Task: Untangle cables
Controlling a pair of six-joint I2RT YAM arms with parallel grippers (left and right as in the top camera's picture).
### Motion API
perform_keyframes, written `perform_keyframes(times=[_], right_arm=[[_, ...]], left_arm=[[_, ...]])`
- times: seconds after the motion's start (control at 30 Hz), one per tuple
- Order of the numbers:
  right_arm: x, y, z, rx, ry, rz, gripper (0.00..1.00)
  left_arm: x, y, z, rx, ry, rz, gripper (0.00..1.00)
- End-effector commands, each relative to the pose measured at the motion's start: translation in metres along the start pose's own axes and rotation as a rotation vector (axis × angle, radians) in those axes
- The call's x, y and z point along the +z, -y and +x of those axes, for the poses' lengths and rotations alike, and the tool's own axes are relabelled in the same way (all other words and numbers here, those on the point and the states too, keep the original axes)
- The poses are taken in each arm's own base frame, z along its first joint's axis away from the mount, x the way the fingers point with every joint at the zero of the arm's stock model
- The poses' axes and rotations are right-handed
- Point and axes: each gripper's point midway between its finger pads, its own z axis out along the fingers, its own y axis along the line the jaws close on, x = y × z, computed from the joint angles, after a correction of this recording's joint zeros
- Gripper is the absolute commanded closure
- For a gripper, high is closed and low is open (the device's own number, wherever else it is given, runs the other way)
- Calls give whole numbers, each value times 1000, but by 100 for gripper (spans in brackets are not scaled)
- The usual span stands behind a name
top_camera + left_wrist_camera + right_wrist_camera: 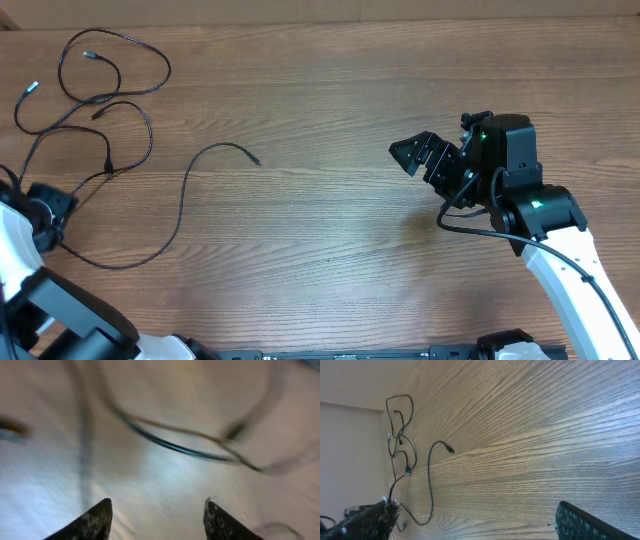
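Pose: L fingers (95, 522) parted low over cables (170, 446); R fingers (582, 525) wide, mid-table.

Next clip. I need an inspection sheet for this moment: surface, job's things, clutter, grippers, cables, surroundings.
Surface: wooden table, bare grain across the middle and right.
Job's things: thin black cables lie in crossing loops at the far left; one plug end reaches out toward the middle.
Clutter: nothing seen.
Grippers: left gripper is open above the cables, with nothing between its fingers and a blurred view. The right gripper is open over bare wood, well away from the cables.
Cables: a thick black arm wire loops beside the right wrist, clear of the job's cables.
Surroundings: a pale area lies beyond the table's edge.
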Motion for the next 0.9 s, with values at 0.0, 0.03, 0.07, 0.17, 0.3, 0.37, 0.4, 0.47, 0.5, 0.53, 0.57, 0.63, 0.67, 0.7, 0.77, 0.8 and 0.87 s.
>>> perform_keyframes(times=[0.0,0.03,0.07,0.17,0.3,0.37,0.4,0.47,0.5,0.53,0.57,0.63,0.67,0.7,0.77,0.8,0.87], right_arm=[[-4,-3,-3,-11,19,-6,0],[-4,-3,-3,-11,19,-6,0],[-4,-3,-3,-11,19,-6,0],[-4,-3,-3,-11,19,-7,0],[-4,-3,-3,-12,18,-6,0],[-4,-3,-3,-11,19,-6,0],[-4,-3,-3,-12,18,-6,0],[-4,-3,-3,-11,18,-6,0],[-4,-3,-3,-11,19,-6,0],[-4,-3,-3,-11,19,-7,0],[-4,-3,-3,-11,19,-6,0],[-4,-3,-3,-11,19,-7,0],[-4,-3,-3,-12,19,-7,0],[-4,-3,-3,-11,19,-6,0],[-4,-3,-3,-11,19,-7,0],[-4,-3,-3,-11,18,-6,0],[-4,-3,-3,-11,19,-6,0]], left_arm=[[-27,74,30,74,-122,333,39],[-27,83,40,91,-151,359,39],[-25,91,50,125,-171,370,39],[-10,119,95,428,-192,298,35],[23,124,126,649,-175,43,17],[35,126,140,717,-206,15,15],[40,126,147,746,-224,8,14],[56,128,163,822,-269,-3,13],[62,127,166,835,-275,-15,13],[67,126,166,842,-276,-29,13],[75,125,169,865,-285,-35,12],[84,123,172,899,-304,-39,11],[88,121,174,913,-316,-43,11],[95,117,177,927,-335,-52,14],[104,112,182,924,-359,-64,21],[108,111,184,923,-370,-64,25],[118,105,190,923,-397,-78,34]])
